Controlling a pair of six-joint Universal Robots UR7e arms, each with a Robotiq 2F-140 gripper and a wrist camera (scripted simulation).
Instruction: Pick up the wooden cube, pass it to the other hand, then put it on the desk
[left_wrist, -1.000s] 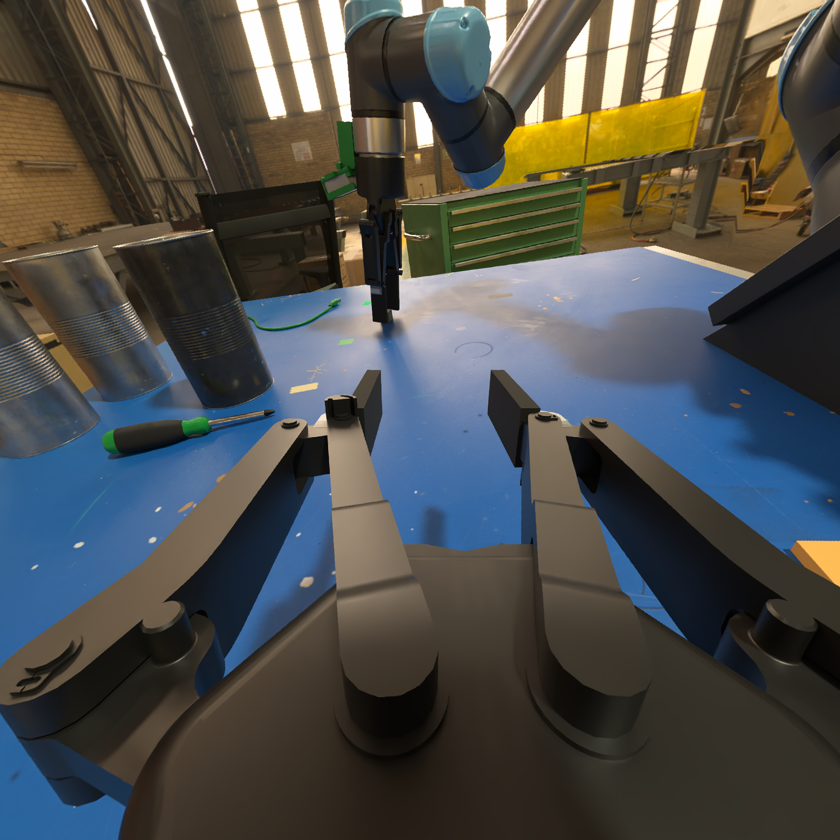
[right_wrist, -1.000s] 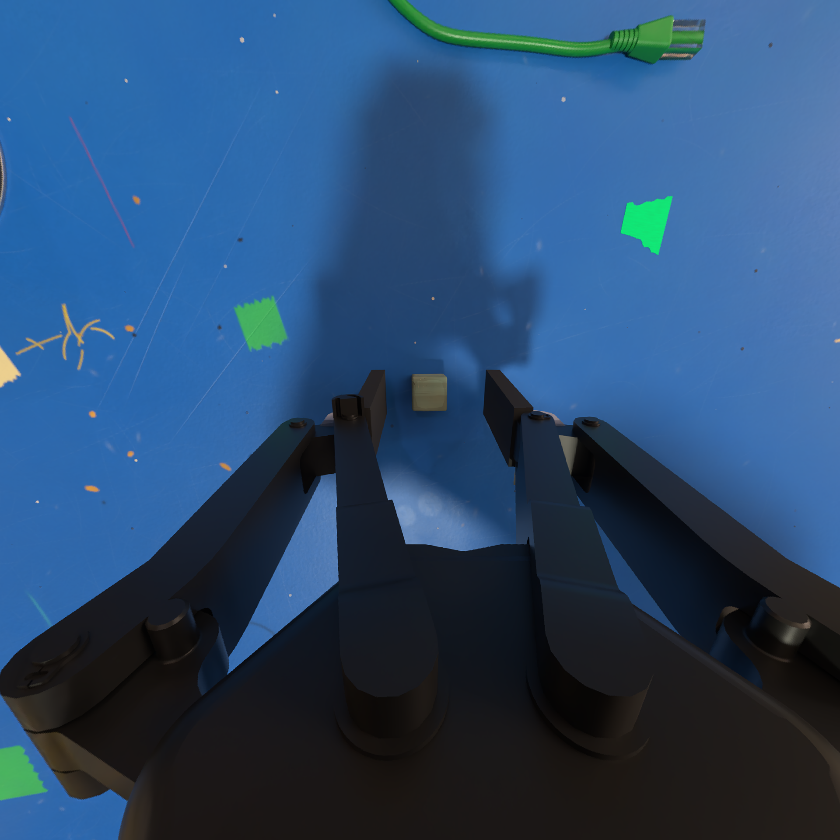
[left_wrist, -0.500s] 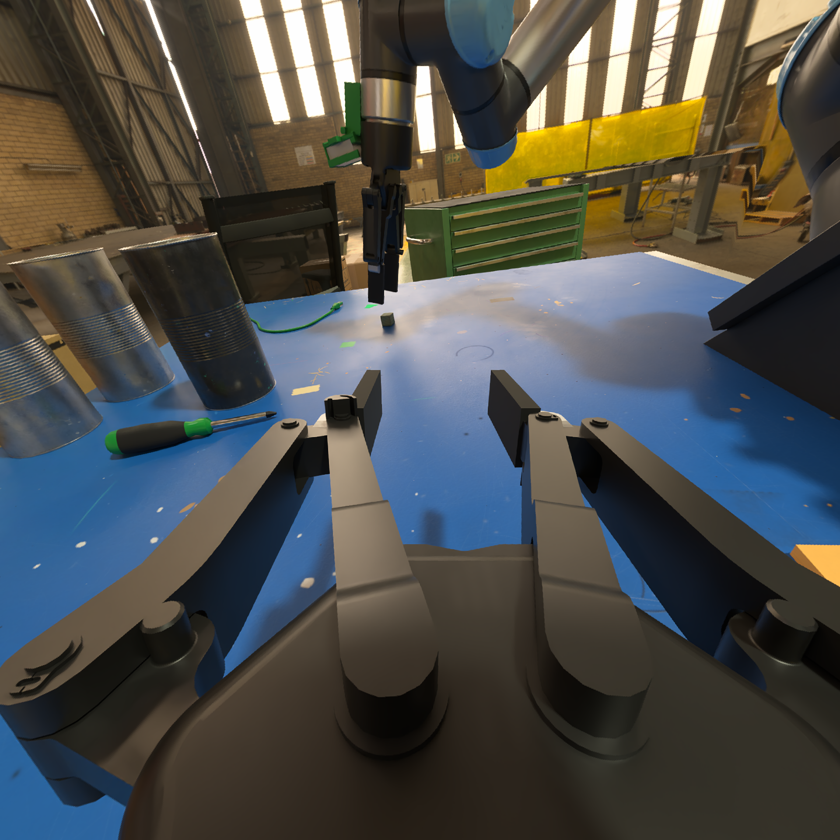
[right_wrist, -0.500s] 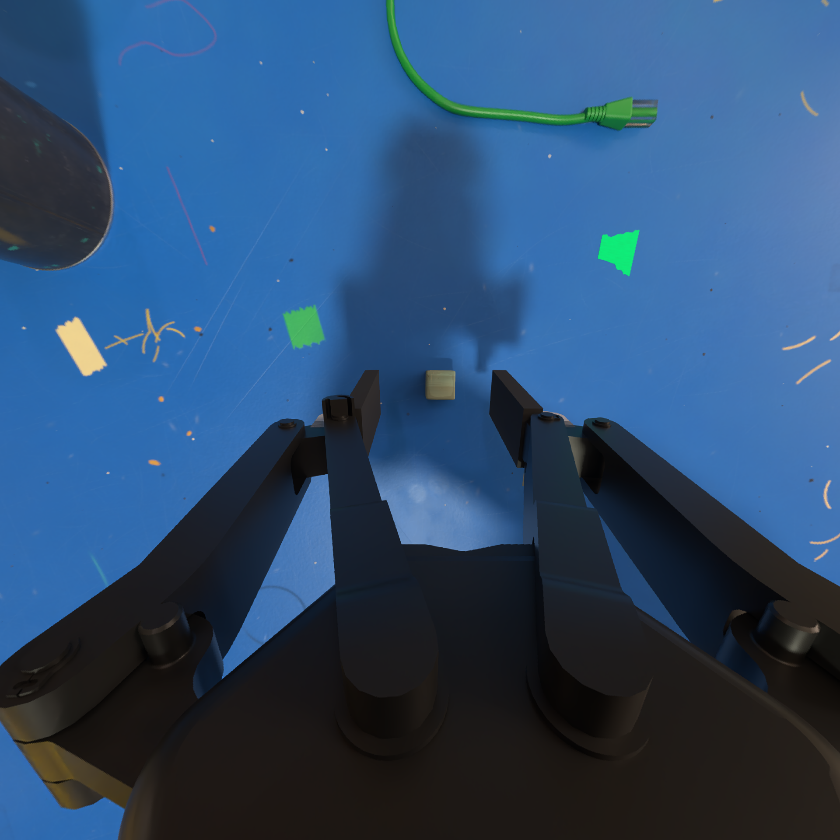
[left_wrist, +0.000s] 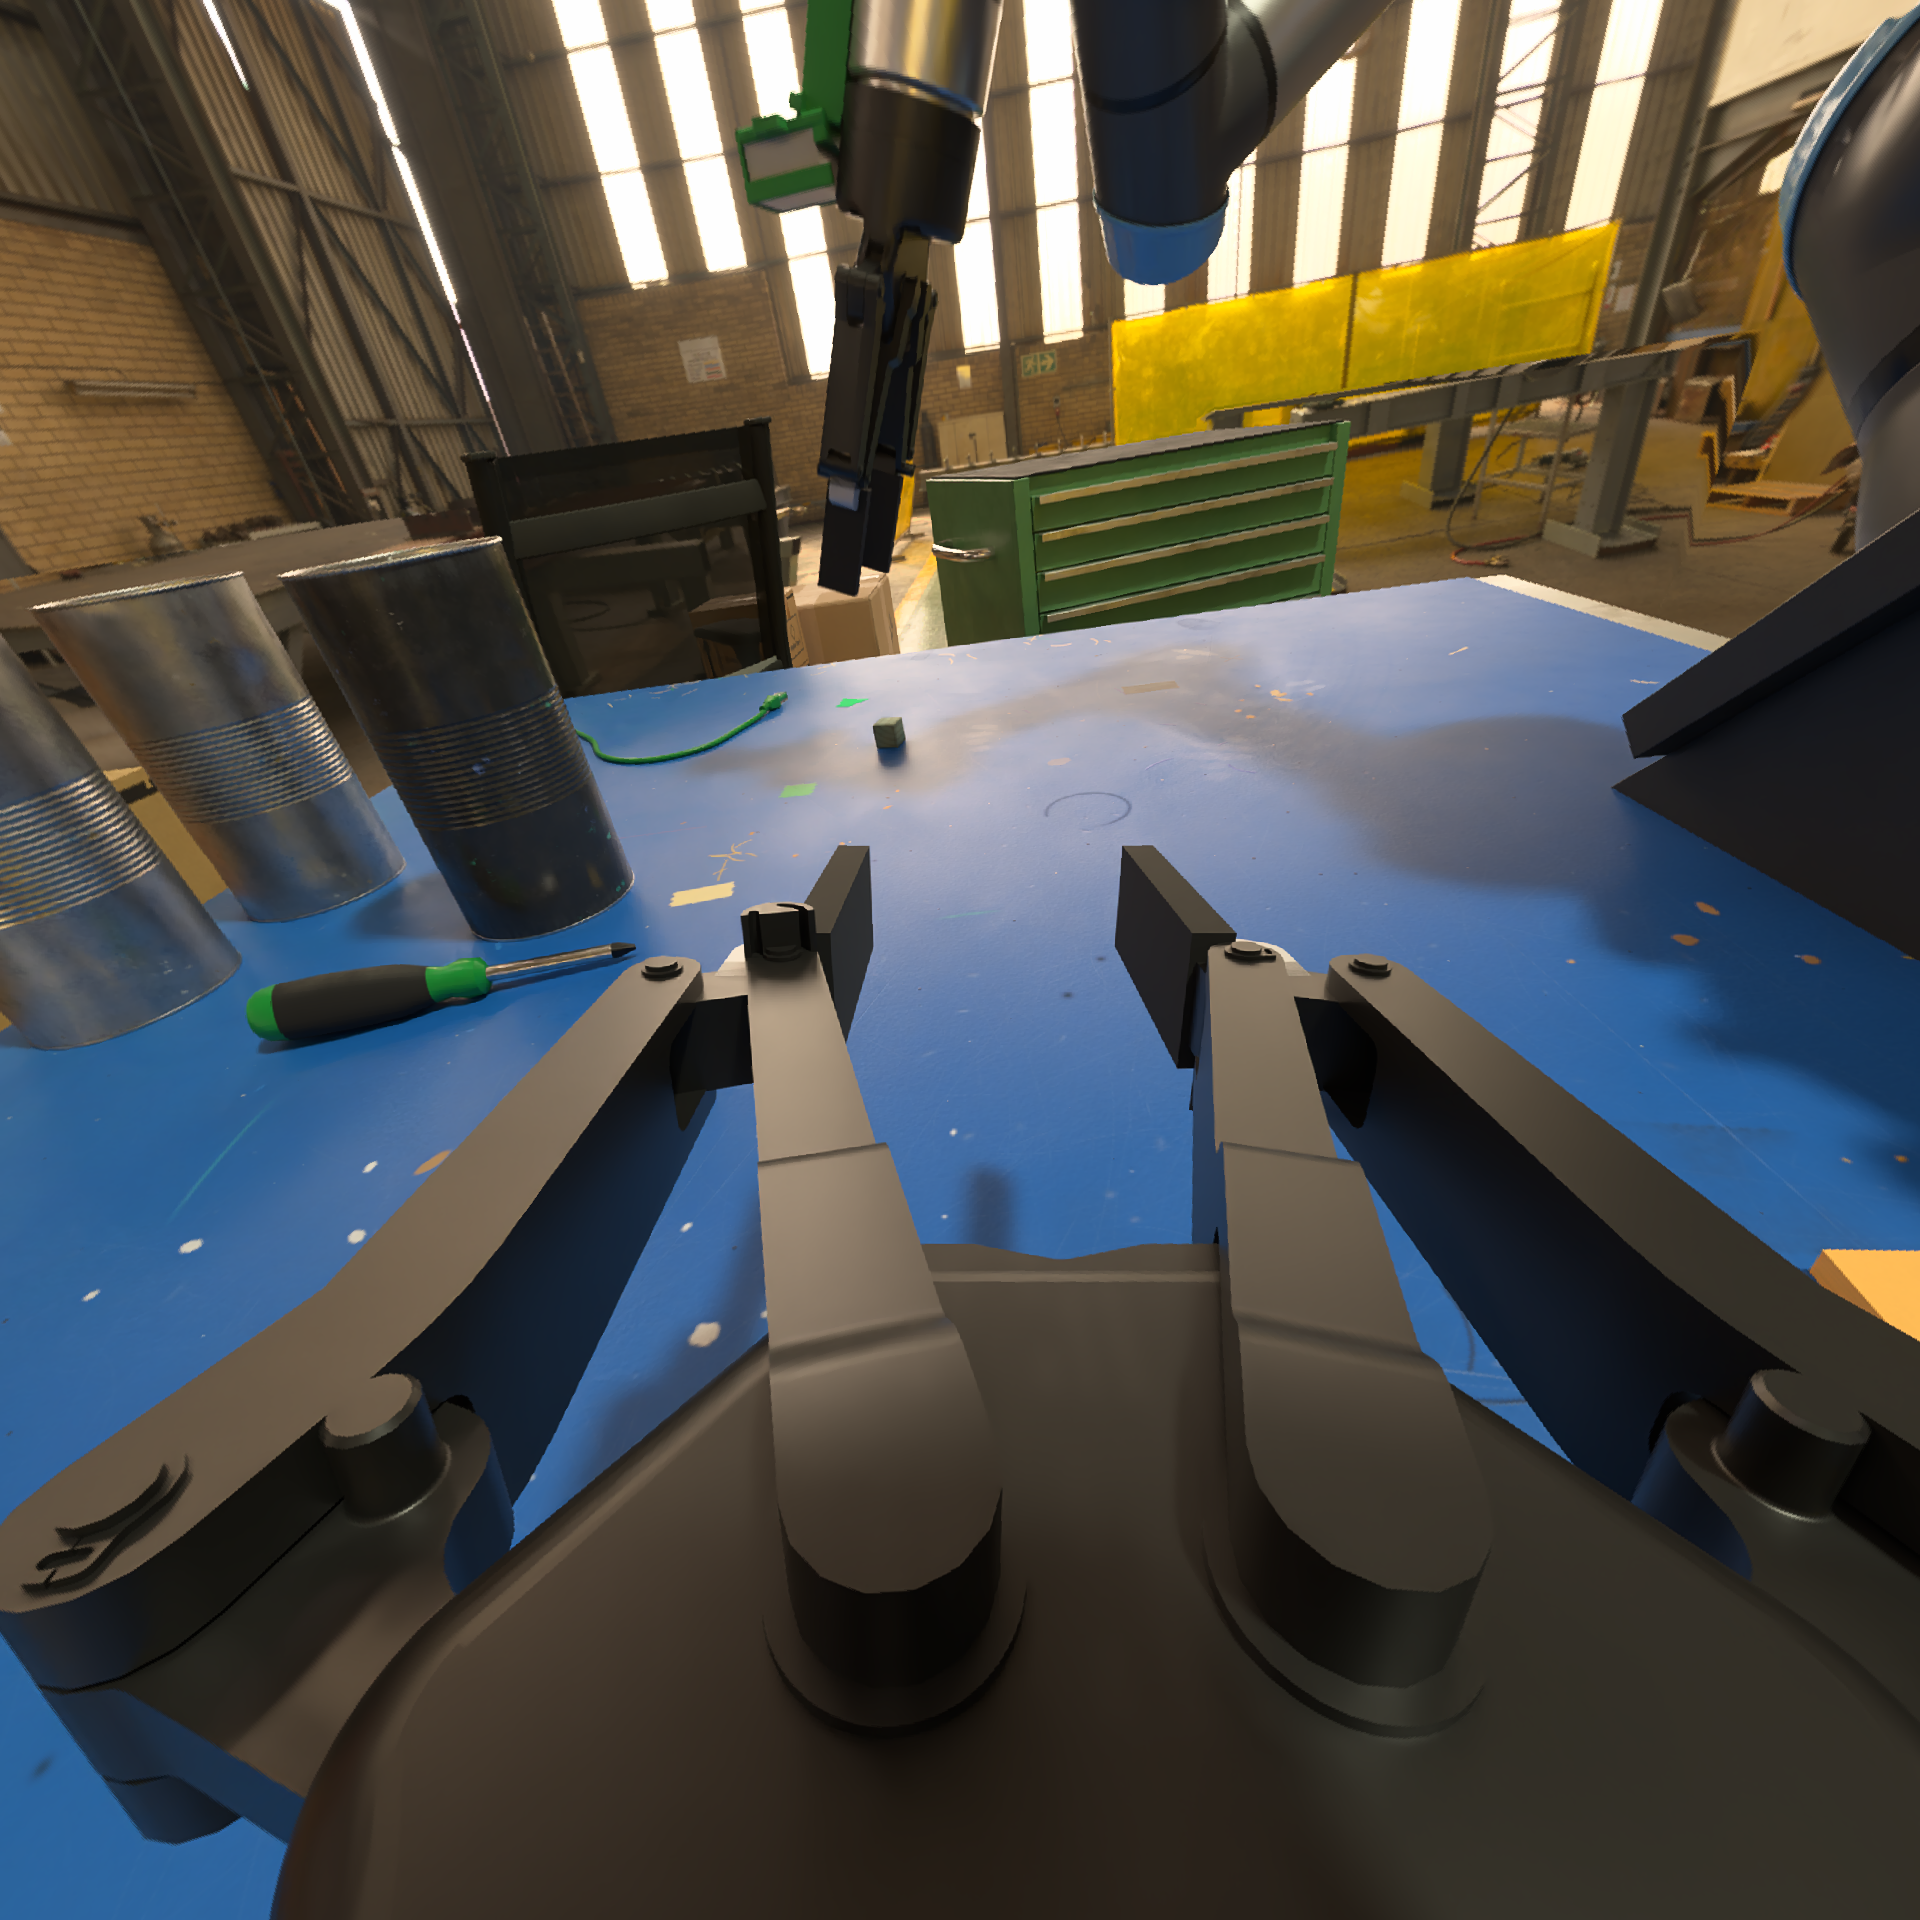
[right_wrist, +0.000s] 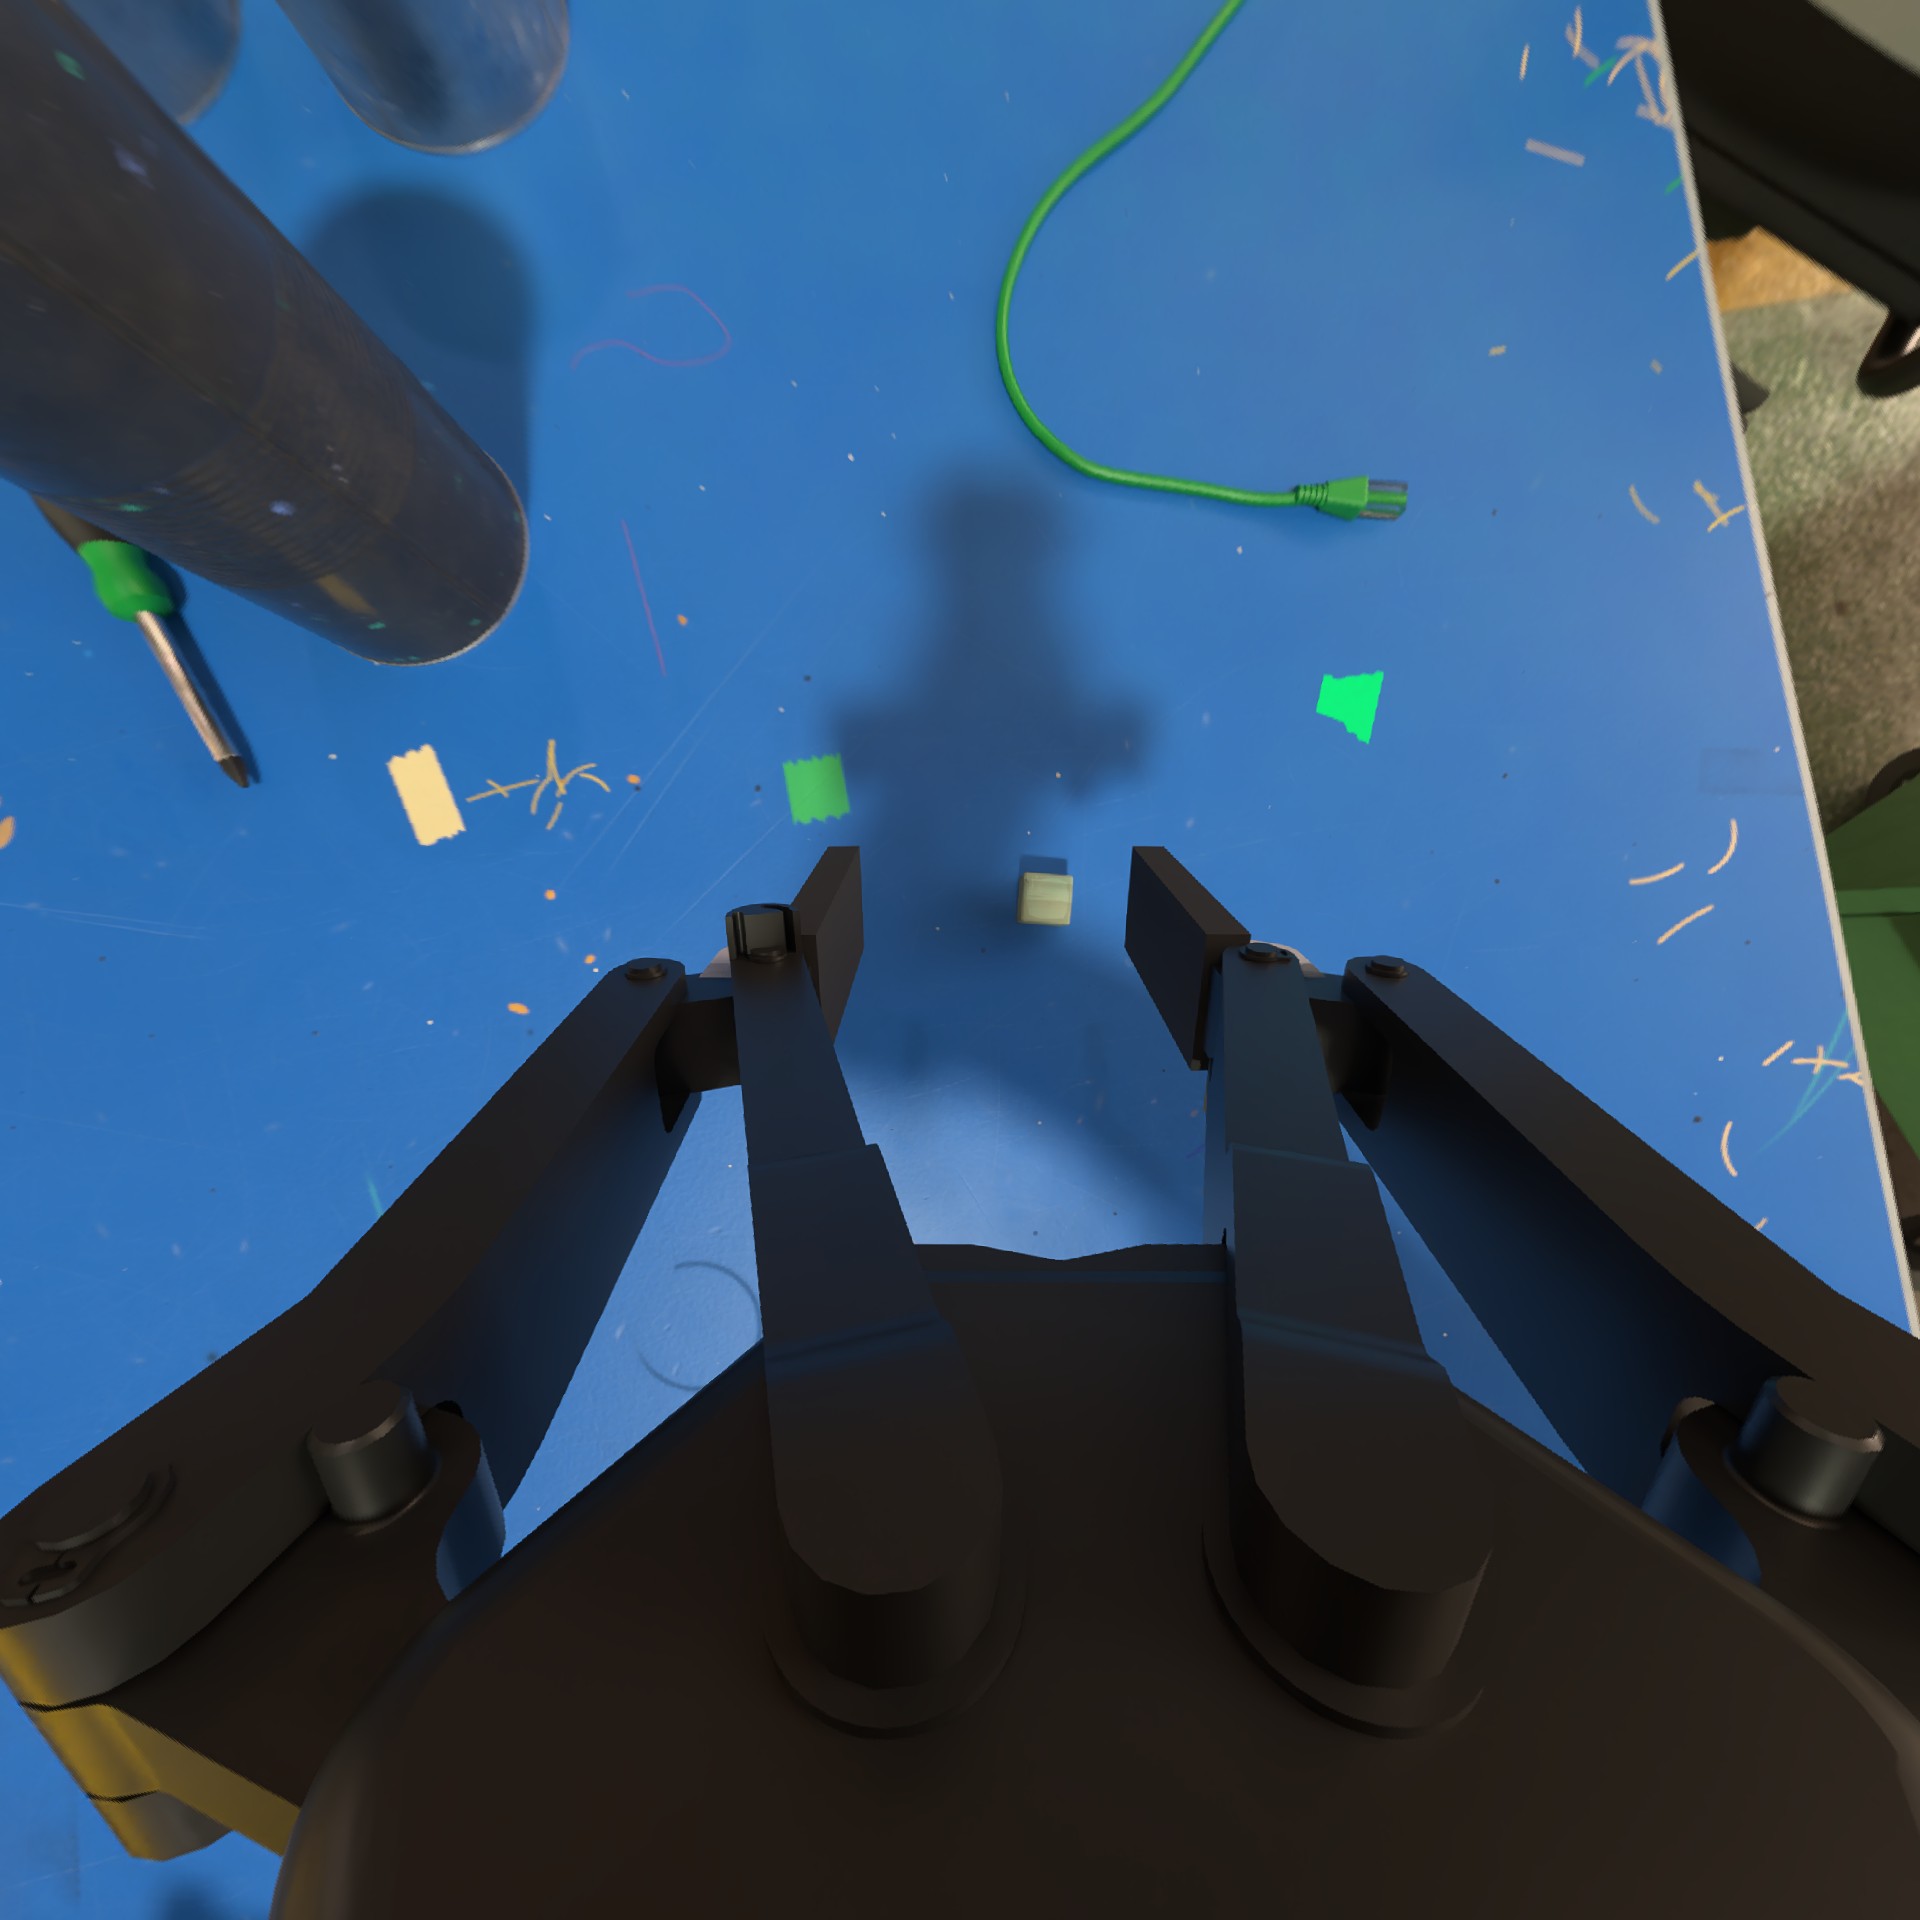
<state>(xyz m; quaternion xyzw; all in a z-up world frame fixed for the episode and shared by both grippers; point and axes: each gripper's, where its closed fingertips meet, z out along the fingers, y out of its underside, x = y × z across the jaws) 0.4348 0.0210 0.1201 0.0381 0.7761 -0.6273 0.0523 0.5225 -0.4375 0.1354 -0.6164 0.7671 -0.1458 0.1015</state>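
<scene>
The small pale wooden cube lies on the blue desk, in the shadow of my right arm. My right gripper is open and empty and hangs high above the cube, pointing down, with the cube showing between the fingers, nearer the right one. In the left wrist view the cube sits far across the desk, and the right gripper hangs well above it. My left gripper is open and empty, low over the near part of the desk.
Three metal cans stand at the left, with a green-handled screwdriver in front of them. A green cable lies beyond the cube. The desk's edge runs at the right. A dark block stands at the right.
My right gripper has risen from around the cube, open, leaving the cube on the desk. The left gripper has not moved.
</scene>
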